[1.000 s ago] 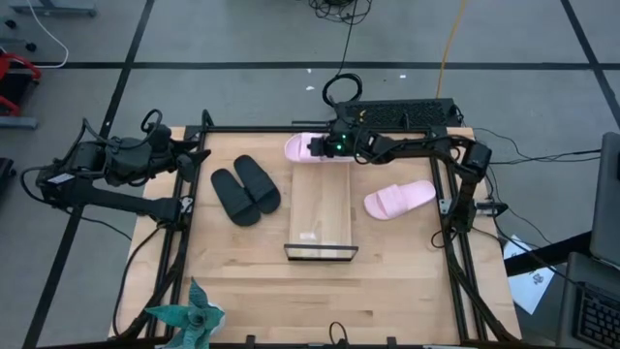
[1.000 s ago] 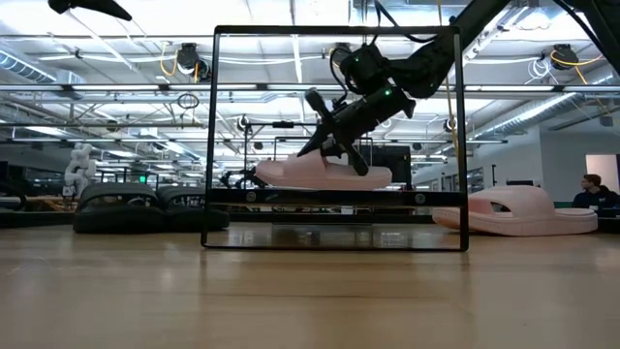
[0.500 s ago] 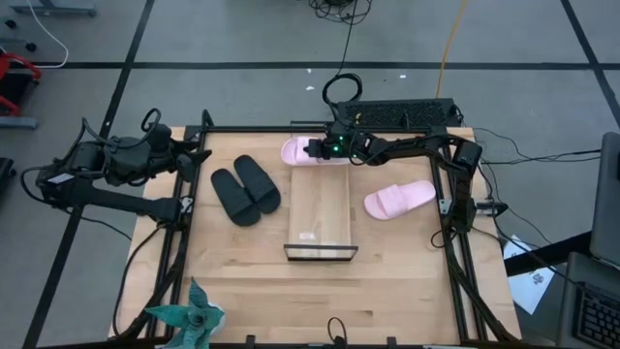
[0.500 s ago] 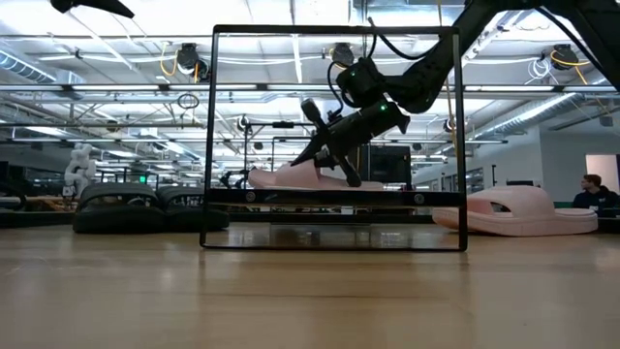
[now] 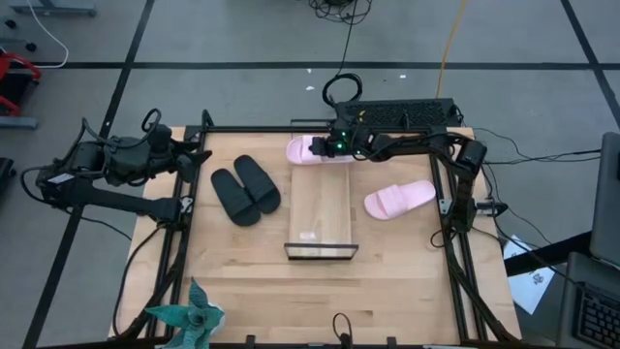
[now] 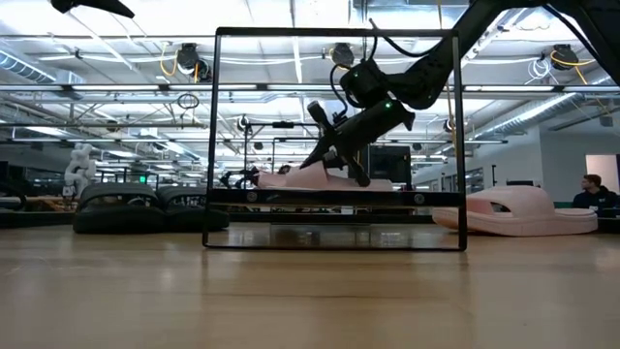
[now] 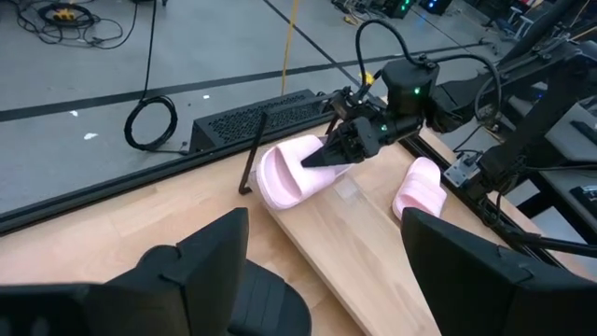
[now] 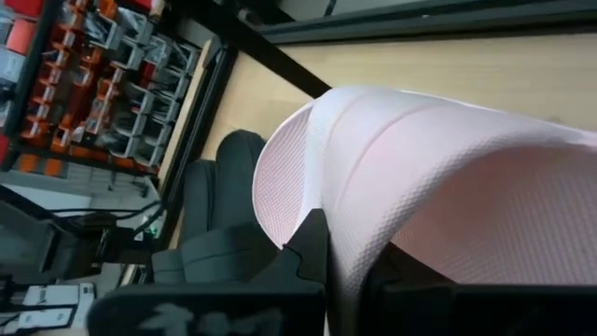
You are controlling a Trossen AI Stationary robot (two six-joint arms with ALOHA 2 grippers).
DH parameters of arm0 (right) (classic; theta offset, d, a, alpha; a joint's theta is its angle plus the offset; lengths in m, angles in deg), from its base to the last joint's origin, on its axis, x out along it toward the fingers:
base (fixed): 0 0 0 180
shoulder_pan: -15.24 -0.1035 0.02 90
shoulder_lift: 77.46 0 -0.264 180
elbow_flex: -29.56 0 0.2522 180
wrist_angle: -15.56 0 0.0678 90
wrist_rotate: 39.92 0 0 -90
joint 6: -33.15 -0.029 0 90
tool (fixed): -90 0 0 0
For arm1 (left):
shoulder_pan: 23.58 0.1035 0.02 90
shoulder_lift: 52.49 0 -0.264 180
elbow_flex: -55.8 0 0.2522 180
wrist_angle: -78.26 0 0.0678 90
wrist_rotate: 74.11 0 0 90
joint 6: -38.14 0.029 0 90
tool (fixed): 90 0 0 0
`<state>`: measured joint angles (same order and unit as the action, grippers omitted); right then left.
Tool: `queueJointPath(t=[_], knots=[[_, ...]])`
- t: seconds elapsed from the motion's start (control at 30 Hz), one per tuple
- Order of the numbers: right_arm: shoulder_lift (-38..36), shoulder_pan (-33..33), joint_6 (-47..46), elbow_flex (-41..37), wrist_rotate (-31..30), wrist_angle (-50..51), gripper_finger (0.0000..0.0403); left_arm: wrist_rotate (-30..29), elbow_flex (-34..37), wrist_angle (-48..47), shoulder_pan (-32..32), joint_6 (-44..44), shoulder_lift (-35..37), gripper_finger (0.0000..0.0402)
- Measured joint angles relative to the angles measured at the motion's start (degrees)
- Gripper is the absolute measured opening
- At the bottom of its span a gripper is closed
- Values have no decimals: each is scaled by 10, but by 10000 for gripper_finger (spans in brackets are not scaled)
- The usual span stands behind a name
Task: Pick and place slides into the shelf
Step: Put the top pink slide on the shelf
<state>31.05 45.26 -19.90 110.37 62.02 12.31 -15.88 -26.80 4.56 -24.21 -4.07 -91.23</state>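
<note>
Pink slide (image 5: 308, 149) lies at the far end of the shelf (image 5: 321, 208), upper middle of the overhead picture, its long axis running left to right across the shelf's length. The right hand (image 5: 327, 147) is clamped on its strap, so the slide sits directly under that hand, its toe pointing left of it. At desk level the slide appears to rest on the shelf board. Its pink mate (image 5: 398, 200) lies on the desk (image 5: 387, 281) right of the shelf, nearer the right arm. Two black slides (image 5: 245, 189) lie left of the shelf, nearer the left hand (image 5: 190, 160), which waits at upper left, fingers apart.
</note>
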Motion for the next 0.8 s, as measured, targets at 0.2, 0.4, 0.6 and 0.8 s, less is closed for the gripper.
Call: queueJointPath(t=[0.2, 0.4, 0.6, 0.8], knots=[[-2, 1, 9, 0, 0, -10, 5, 0, 0, 0, 0, 0, 0, 285], [-2, 1, 12, 0, 0, -11, 6, 0, 0, 0, 0, 0, 0, 285], [-2, 1, 13, 0, 2, -11, 8, 1, 0, 0, 0, 0, 0, 285], [-2, 1, 13, 0, 18, -13, 8, 3, 0, 0, 0, 0, 0, 285]])
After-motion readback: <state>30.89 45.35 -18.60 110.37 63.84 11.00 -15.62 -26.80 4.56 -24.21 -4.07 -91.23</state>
